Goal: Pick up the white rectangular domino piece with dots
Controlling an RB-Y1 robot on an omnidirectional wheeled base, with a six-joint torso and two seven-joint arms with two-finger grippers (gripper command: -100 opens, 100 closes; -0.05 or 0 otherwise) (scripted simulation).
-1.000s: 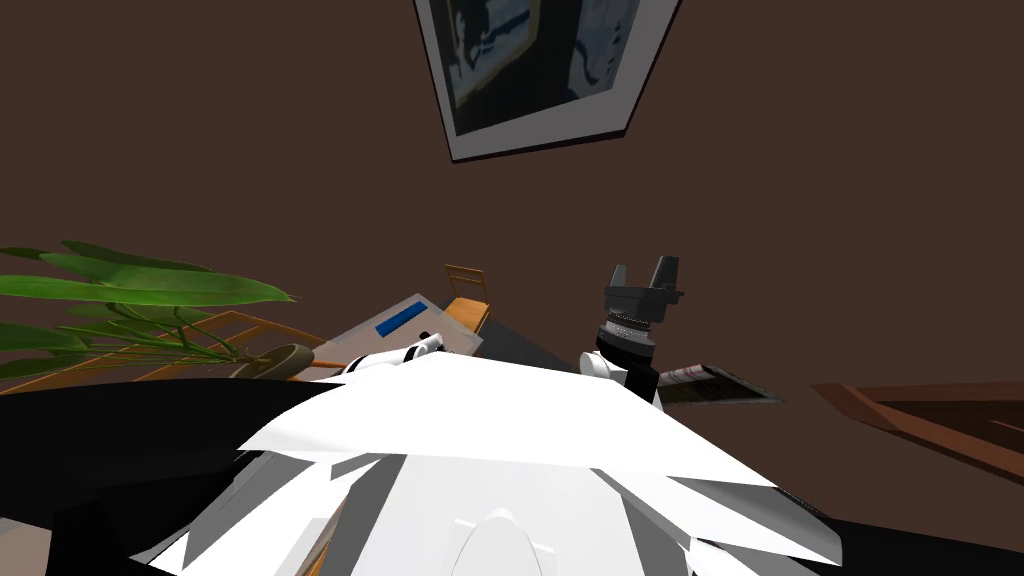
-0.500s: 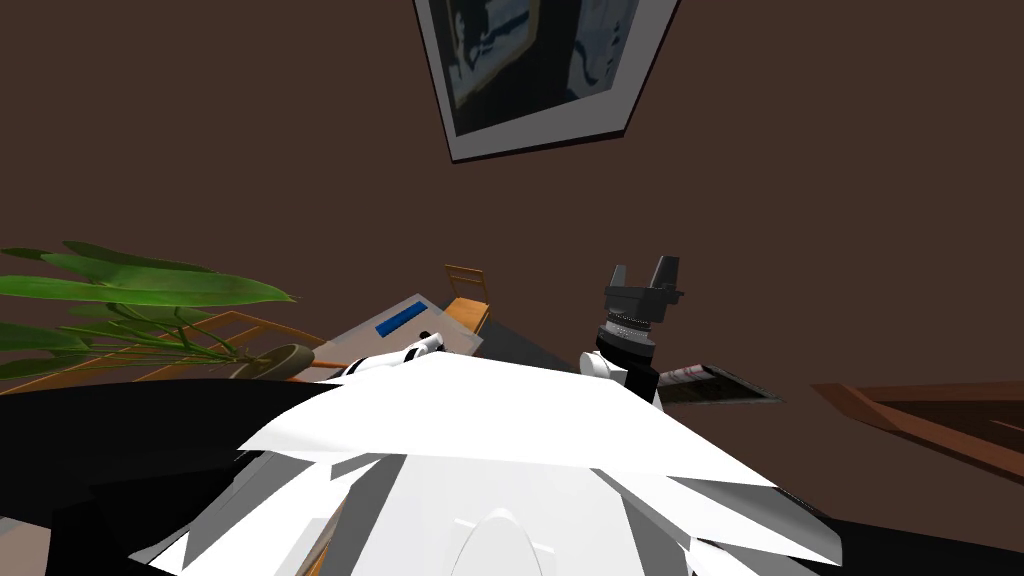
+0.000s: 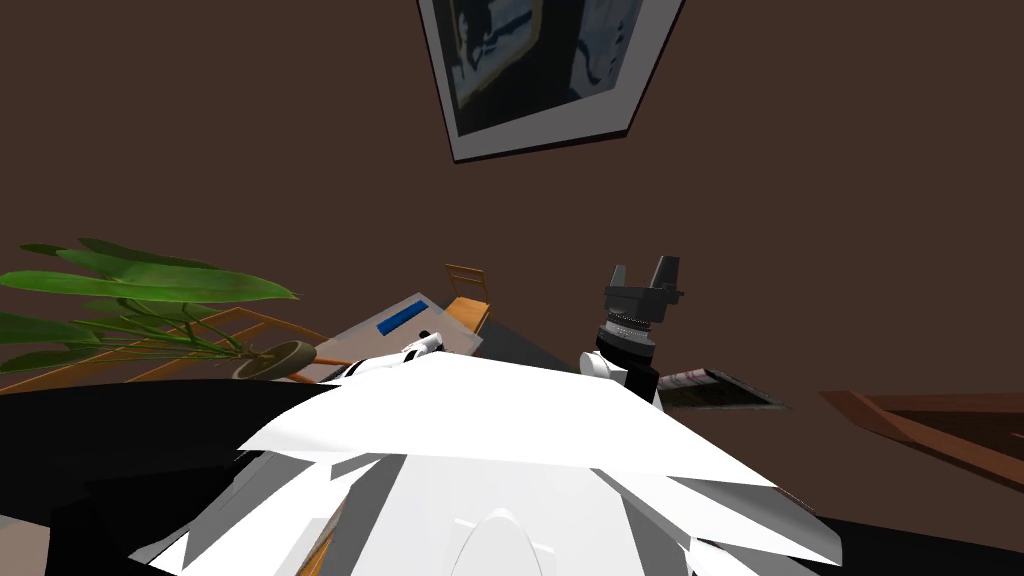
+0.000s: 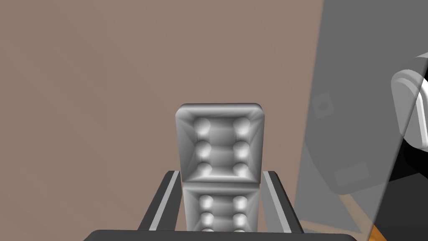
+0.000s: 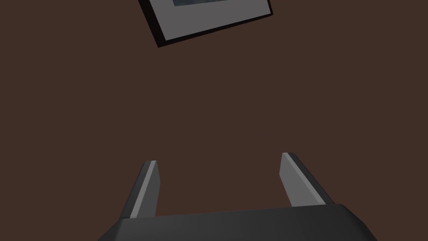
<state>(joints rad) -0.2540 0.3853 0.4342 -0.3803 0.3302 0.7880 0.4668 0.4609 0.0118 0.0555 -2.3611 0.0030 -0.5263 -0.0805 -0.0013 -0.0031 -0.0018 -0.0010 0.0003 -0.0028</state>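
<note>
Domino (image 4: pixel 220 144), grey-white with two rows of round dots, is pinched between the left gripper's (image 4: pixel 221 173) fingers (image 4: pixel 162 201), which press its long sides. Its far half juts past the fingertips, and its near end is cut off by the gripper's dark body. In the head view the left forearm (image 3: pixel 420 346) peeks over the chest, its hand probably hidden there. The right gripper (image 5: pixel 219 160) is raised, its fingers spread wide.
</note>
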